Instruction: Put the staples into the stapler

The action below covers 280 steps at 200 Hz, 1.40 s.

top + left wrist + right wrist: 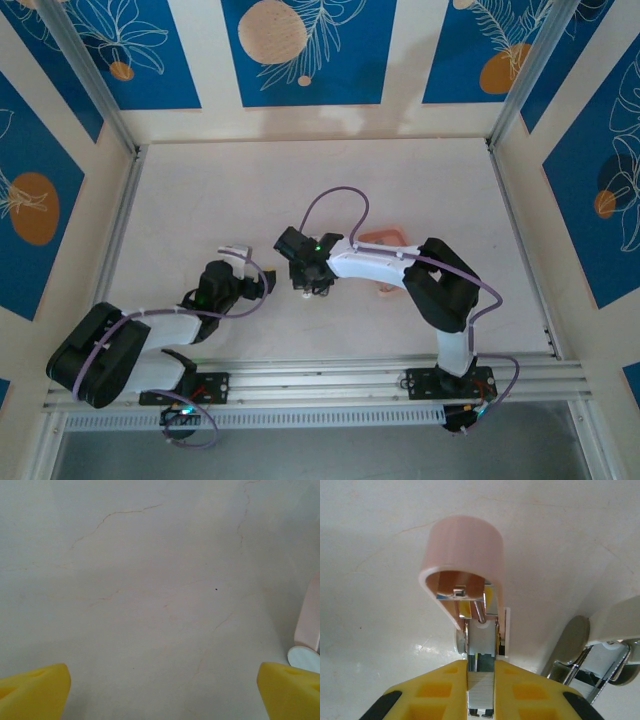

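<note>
The right tool [480, 674] clamps the staples [480, 695], aimed at the open pink stapler [465, 555] at 12 o'clock; the left tool [162, 692] hangs wide open over the surface [150, 580]. Any skew could jam the strip or shove the unheld stapler away.

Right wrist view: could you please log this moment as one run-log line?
right gripper: shut on staples | pink stapler: open, just ahead of staples | left gripper: open above table
</note>
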### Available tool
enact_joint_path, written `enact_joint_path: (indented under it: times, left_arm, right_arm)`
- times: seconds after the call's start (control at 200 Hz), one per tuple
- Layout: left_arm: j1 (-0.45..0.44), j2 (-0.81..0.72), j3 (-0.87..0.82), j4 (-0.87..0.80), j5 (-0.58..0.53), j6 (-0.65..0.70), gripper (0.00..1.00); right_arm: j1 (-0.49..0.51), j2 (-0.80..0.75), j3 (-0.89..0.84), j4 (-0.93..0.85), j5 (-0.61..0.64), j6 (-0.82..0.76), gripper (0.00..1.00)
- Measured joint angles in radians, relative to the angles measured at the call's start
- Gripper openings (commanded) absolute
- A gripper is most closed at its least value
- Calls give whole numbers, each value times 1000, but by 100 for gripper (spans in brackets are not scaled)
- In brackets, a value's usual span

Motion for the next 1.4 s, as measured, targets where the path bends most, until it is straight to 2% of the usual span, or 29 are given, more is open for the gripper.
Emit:
enact_joint_path:
  times: [0.935,1.401]
  left_arm:
    - [0,0,0,0,0,0,96]
    - [0,0,0,0,0,0,96]
  right_arm:
    - [16,32,35,-44,8,0,18]
    - [18,45,55,-69,7,3,22]
